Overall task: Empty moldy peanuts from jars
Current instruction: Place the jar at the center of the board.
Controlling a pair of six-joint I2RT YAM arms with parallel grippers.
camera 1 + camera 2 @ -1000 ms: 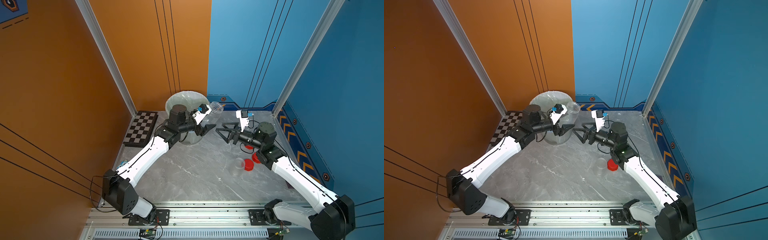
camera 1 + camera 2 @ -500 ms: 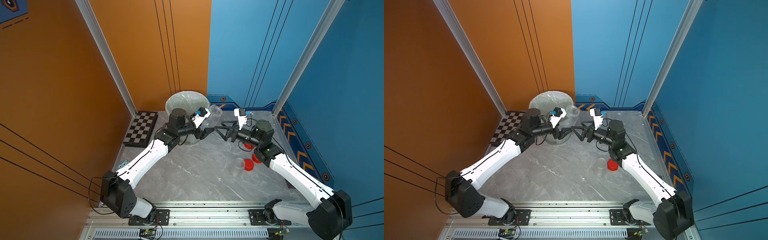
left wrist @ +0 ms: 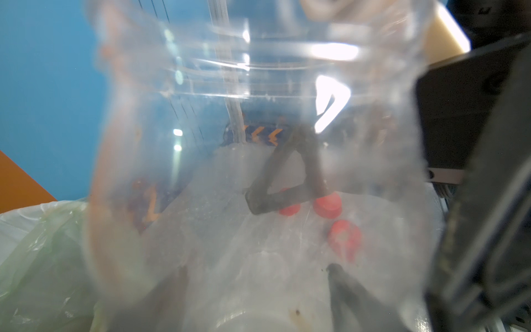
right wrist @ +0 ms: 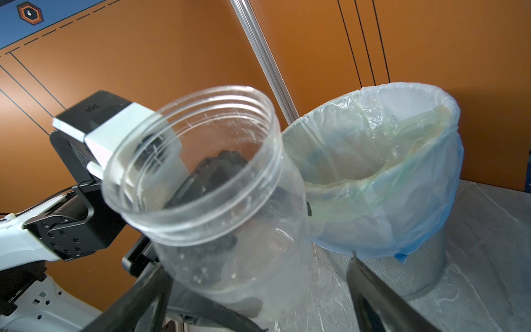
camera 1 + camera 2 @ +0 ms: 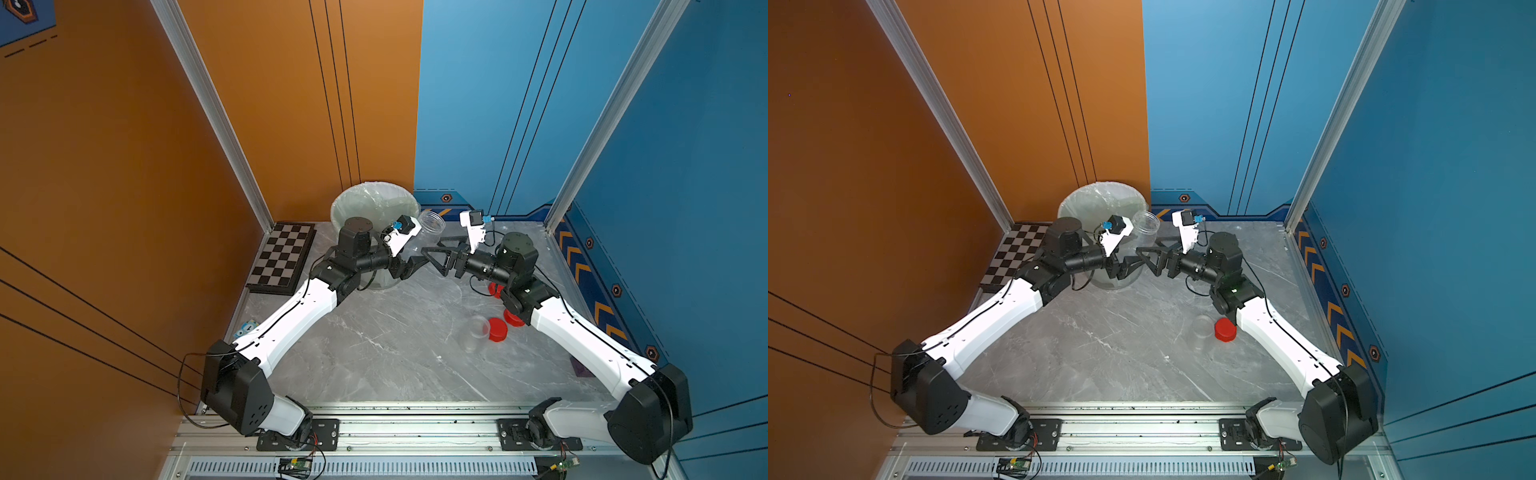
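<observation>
Working over the grey marbled tabletop (image 5: 374,353); both arms meet at its far side, by the round mesh wastebin lined with a pale plastic bag (image 4: 416,201). Noted: the left gripper (image 5: 415,259) is clamped on the lower body of a clear lidless plastic jar (image 4: 218,186), which is held off the table, mouth upward, leaning away from the bin and right at its rim; contact cannot be told. The right gripper (image 5: 432,246) is spread wide, its jaws flanking the jar's base without visible contact. Judged step: handover of an emptied jar, left to right. To do it well, the right jaws should close square across the wall, clear of the left fingers, and the left should release only once that grip is firm. Thin plastic will likely flex, so a moderate squeeze. A second clear lidless jar (image 5: 476,332) stands by the right arm, just beside a flat round red lid (image 5: 497,330). Two further red lids (image 5: 513,318) sit partly under that arm; whether either caps a jar is hidden. No moldy peanuts made out: the held jar shows only smears, and bag folds hide the bin's contents. Left wrist view is blurred by the jar wall.
</observation>
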